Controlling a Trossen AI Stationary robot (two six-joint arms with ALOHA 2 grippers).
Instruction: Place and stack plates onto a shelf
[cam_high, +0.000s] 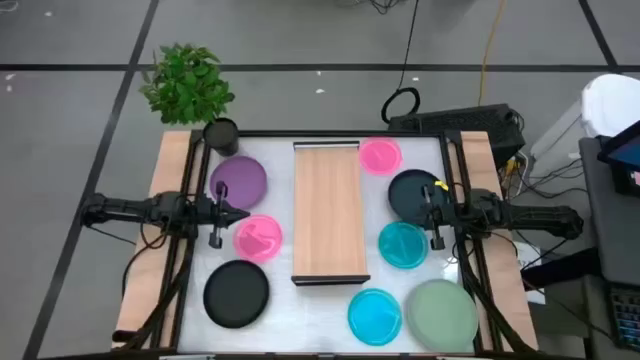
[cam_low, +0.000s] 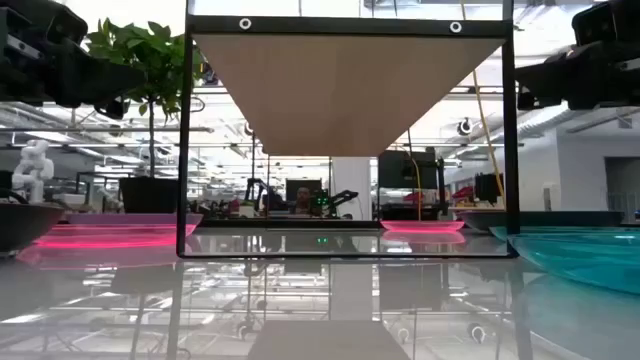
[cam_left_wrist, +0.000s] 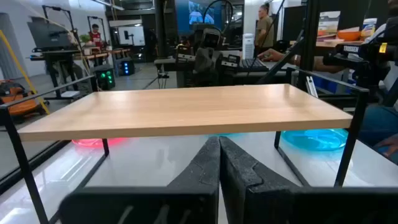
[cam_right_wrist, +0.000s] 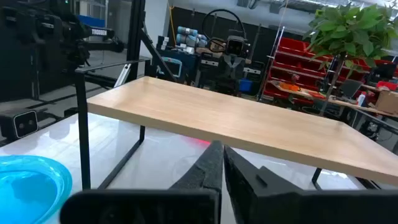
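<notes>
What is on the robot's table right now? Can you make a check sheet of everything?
Surface: white table, glossy, with wooden side rails.
Shelf: wood shelf on black legs in the middle, nothing on top.
Plates: eight, all flat on the table. Left side: purple plate, pink plate, black plate. Right side: small pink plate, dark plate, teal plate, cyan plate, sage plate.
Clutter: plant in a black pot at the far left corner.
Grippers: left gripper and right gripper both shut, empty, facing the shelf.
Cables: black and yellow ones on the floor behind.
Surroundings: people and machines far off.
</notes>
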